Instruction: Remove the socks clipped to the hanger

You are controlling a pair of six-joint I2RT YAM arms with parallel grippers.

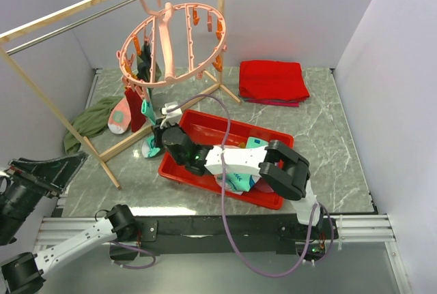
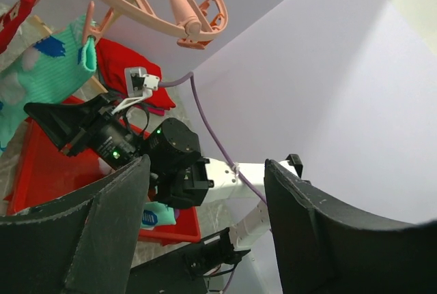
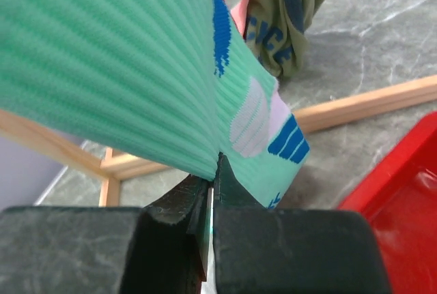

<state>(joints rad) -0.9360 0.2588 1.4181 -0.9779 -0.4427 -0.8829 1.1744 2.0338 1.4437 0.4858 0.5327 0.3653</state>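
The round pink hanger (image 1: 171, 41) hangs by its hook from the metal bar of a wooden rack. Several socks hang clipped on its left side: a dark green one (image 1: 147, 69), a maroon one (image 1: 134, 106) and a teal-and-pink one (image 1: 120, 118). My right gripper (image 1: 160, 132) is shut on the lower part of a teal sock (image 3: 123, 62) with blue and white patches. In the left wrist view that teal sock (image 2: 48, 76) is held by a clip under the hanger (image 2: 157, 7). My left gripper (image 2: 205, 226) is open and empty, high at the near left (image 1: 41, 171).
A red tray (image 1: 198, 174) holding loose socks (image 1: 239, 179) sits under my right arm. A folded red cloth (image 1: 273, 81) lies at the back right. A green cloth (image 1: 92, 120) lies at the left. The rack's wooden base bars (image 3: 362, 103) cross the floor.
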